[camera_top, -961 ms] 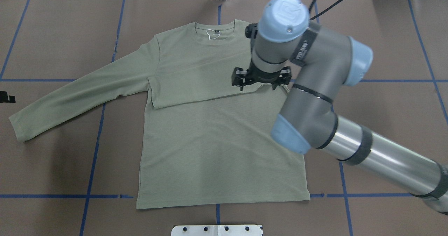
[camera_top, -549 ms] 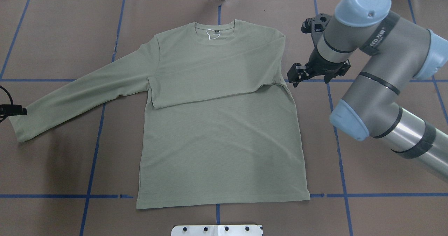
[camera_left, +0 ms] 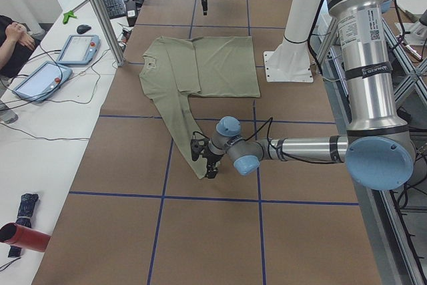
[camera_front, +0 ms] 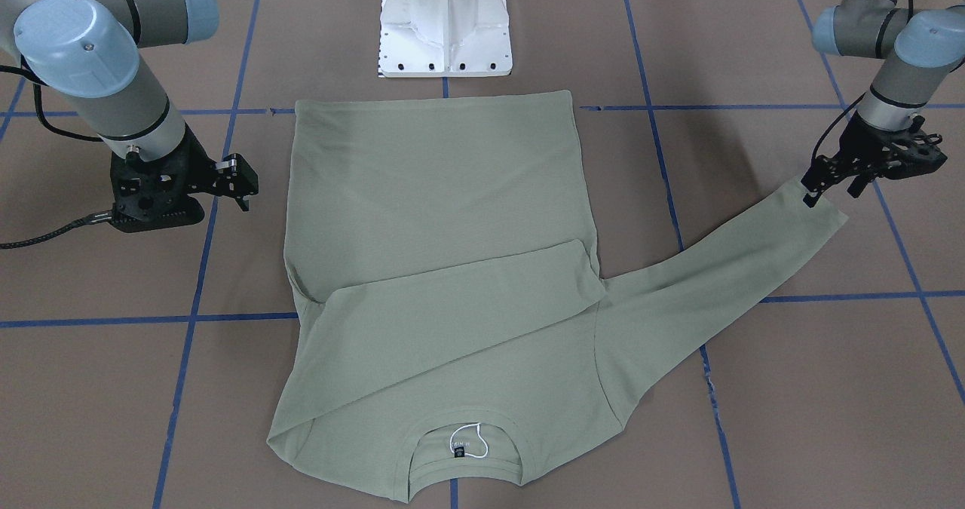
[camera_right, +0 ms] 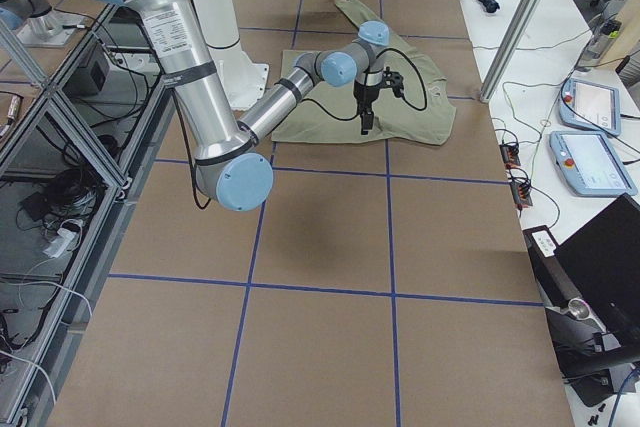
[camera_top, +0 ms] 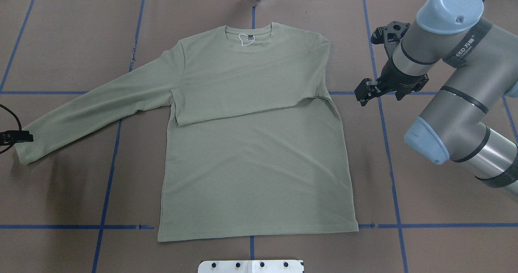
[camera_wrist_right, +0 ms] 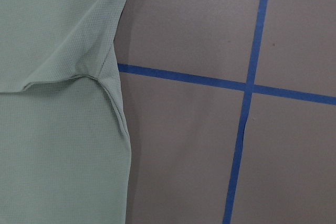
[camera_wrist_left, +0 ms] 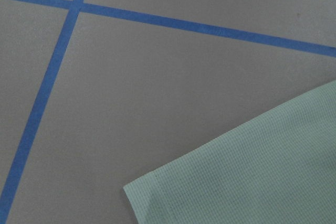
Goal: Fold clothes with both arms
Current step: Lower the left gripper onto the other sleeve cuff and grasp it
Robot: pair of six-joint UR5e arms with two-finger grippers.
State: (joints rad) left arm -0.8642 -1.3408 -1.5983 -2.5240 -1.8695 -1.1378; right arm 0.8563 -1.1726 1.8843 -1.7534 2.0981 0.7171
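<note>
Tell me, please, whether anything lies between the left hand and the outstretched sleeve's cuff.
Nothing visible does. The left hand hangs right at the cuff of the shirt, with only bare brown table around it.

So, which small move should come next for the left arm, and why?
Probably lower the left gripper and close its fingers on the cuff: it hovers open at that spread-out sleeve, while the other sleeve already lies folded across the shirt.
</note>
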